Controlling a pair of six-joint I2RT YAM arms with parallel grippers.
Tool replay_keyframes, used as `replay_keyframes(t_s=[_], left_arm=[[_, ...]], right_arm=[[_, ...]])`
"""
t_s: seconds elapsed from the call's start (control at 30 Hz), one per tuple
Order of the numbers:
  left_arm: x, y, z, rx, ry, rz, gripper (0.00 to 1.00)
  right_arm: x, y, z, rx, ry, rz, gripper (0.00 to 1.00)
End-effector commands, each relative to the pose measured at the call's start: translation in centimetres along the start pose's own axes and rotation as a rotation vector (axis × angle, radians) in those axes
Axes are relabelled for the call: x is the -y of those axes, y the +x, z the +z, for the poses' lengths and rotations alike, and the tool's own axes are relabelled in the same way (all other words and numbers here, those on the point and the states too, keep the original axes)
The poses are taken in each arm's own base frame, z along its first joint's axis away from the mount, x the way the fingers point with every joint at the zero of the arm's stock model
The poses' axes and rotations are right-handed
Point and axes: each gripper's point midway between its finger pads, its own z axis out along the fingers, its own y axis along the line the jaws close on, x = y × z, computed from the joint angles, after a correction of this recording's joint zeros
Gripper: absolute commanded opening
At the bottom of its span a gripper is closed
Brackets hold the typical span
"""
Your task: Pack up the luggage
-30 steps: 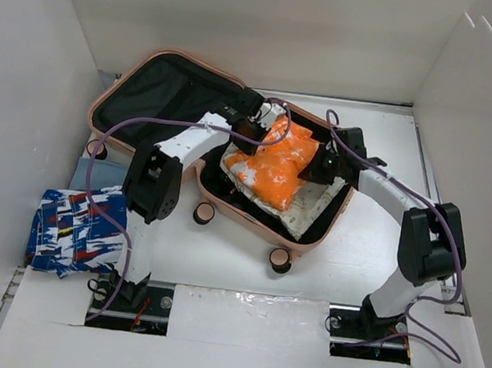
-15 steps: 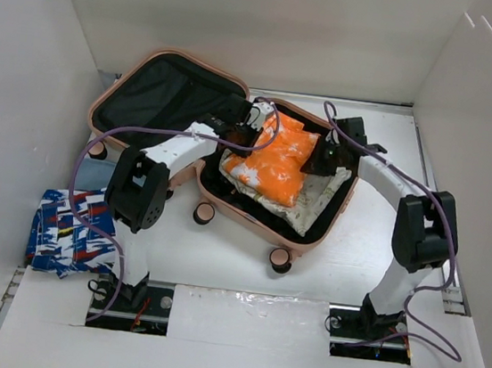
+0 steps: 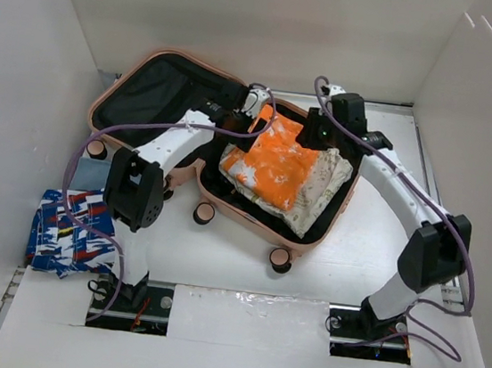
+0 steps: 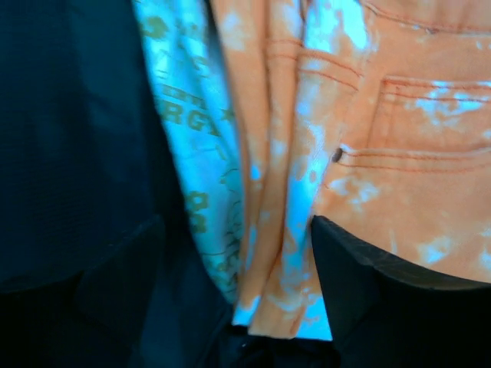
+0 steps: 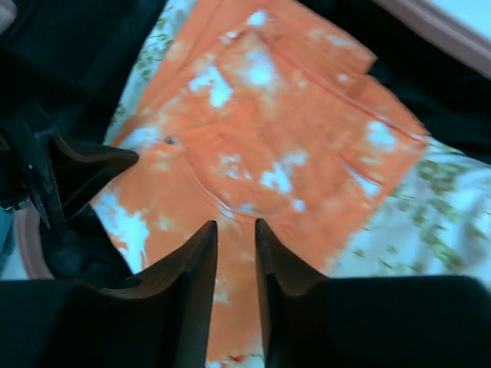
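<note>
The luggage point(image 3: 152, 92), a salmon-pink hard-shell case, lies open with its black-lined lid at the left. In its right half an orange tie-dye garment point(image 3: 280, 166) lies on a white printed cloth point(image 3: 324, 192). My left gripper point(image 3: 252, 122) is at the garment's back-left edge. In the left wrist view it point(image 4: 236, 222) stands open wide, straddling the folded edges of the orange garment point(image 4: 399, 153) and the white cloth point(image 4: 192, 153). My right gripper point(image 3: 310, 141) hovers over the back of the garment. Its jaws point(image 5: 235, 224) are a narrow gap apart, with nothing between them, above the orange garment point(image 5: 268, 130).
A folded blue, white and red patterned cloth point(image 3: 74, 230) lies on the table at the left, next to a pale blue item point(image 3: 95, 170). White walls enclose the workspace. The case's black wheels point(image 3: 281, 260) stick out toward the near side.
The left gripper went from shut to wide open and let the orange garment settle flat. The right gripper opened slightly, rose and moved toward the back.
</note>
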Motion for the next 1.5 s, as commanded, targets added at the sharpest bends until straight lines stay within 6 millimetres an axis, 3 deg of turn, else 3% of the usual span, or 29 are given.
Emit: replay_keyframes(t_s=[0.0,0.03,0.1,0.13,0.17,0.2,0.23,0.33,0.37,0.4,0.43,0.47,0.5,0.53,0.57,0.6,0.63,0.67,0.7,0.77,0.93,1.0,1.17,1.37,1.47], left_arm=[[-2.6,-5.1,-6.4,0.132,-0.112,0.017,0.76],[-3.3,-5.6,-7.6,0.145,-0.155,0.034,0.8],[-4.3,-5.9,-9.8,0.173,-0.214,0.049,0.87],[-5.7,-6.5,-12.7,0.224,-0.285,0.045,0.9],[-6.0,-6.0,-13.8,0.229,-0.311,0.053,0.99],[-6.9,-4.3,-13.9,0.203,-0.337,0.051,0.99],[-7.4,-4.1,-16.5,0.241,-0.356,0.05,0.99],[-10.8,1.0,-17.9,0.159,-0.42,-0.016,0.99],[-12.5,2.9,-19.7,0.145,-0.447,-0.063,0.99],[-13.5,4.4,-20.2,0.119,-0.47,-0.091,0.99],[-14.2,7.2,-19.9,0.06,-0.476,-0.12,0.99],[-16.1,9.5,-21.8,0.043,-0.534,-0.183,0.99],[-16.9,11.1,-22.5,0.025,-0.552,-0.221,0.99],[-17.4,13.6,-22.4,-0.013,-0.563,-0.26,0.99],[-17.8,15.3,-23.1,-0.028,-0.578,-0.299,0.99],[-18.9,17.0,-25.2,-0.003,-0.628,-0.365,0.99],[-19.0,18.3,-25.7,-0.009,-0.642,-0.379,0.99],[-18.6,20.5,-25.4,-0.044,-0.646,-0.405,0.99],[-18.2,21.0,-26.6,-0.016,-0.673,-0.398,0.99],[-17.2,24.0,-26.3,-0.077,-0.702,-0.409,0.99],[-15.4,28.9,-27.5,-0.216,-0.769,-0.377,0.99],[-15.0,30.2,-27.5,-0.252,-0.788,-0.379,0.99],[-15.3,29.7,-27.4,-0.187,-0.813,-0.399,0.99],[-15.4,29.1,-26.7,-0.176,-0.788,-0.45,0.99],[-14.8,27.7,-25.4,-0.119,-0.684,-0.408,0.99]], right_arm=[[-0.3,2.7,4.4,-0.093,-0.046,0.022,0.28],[0.3,3.2,5.3,-0.113,-0.042,0.032,0.25],[1.5,6.5,7.5,-0.224,-0.026,0.066,0.18],[1.7,7.5,7.9,-0.257,-0.024,0.073,0.16],[1.8,8.3,8.2,-0.282,-0.025,0.078,0.15],[2.0,8.7,8.5,-0.291,-0.023,0.079,0.15],[1.6,9.0,8.4,-0.303,-0.03,0.05,0.15],[1.5,7.0,7.5,-0.247,-0.005,0.001,0.18],[0.9,6.2,7.2,-0.224,-0.009,-0.018,0.2],[1.1,5.5,6.7,-0.209,0.011,-0.022,0.22],[0.7,5.0,6.2,-0.199,0.018,-0.046,0.28],[0.4,3.0,5.1,-0.149,0.027,-0.062,0.32],[0.1,2.2,4.5,-0.124,0.051,-0.091,0.36],[-1.0,1.8,3.9,-0.107,0.051,-0.109,0.47],[-2.0,0.2,2.7,-0.056,0.046,-0.134,0.54],[-2.8,-0.1,2.1,-0.039,0.045,-0.159,0.61],[-3.5,-0.9,1.3,-0.011,0.061,-0.173,0.66],[-5.9,-0.3,0.8,-0.004,0.035,-0.205,0.73],[-7.5,-1.1,0.0,0.028,0.023,-0.231,0.76],[-12.3,-0.4,-1.3,0.063,-0.031,-0.287,0.88],[-21.7,3.3,-1.5,0.037,-0.254,-0.352,0.91],[-26.1,4.7,-2.4,0.038,-0.421,-0.347,0.91],[-32.5,9.2,-1.5,-0.032,-0.581,-0.352,0.9],[-36.6,12.9,0.0,-0.106,-0.689,-0.247,0.84],[-37.0,14.5,0.8,-0.151,-0.68,-0.211,0.82]])
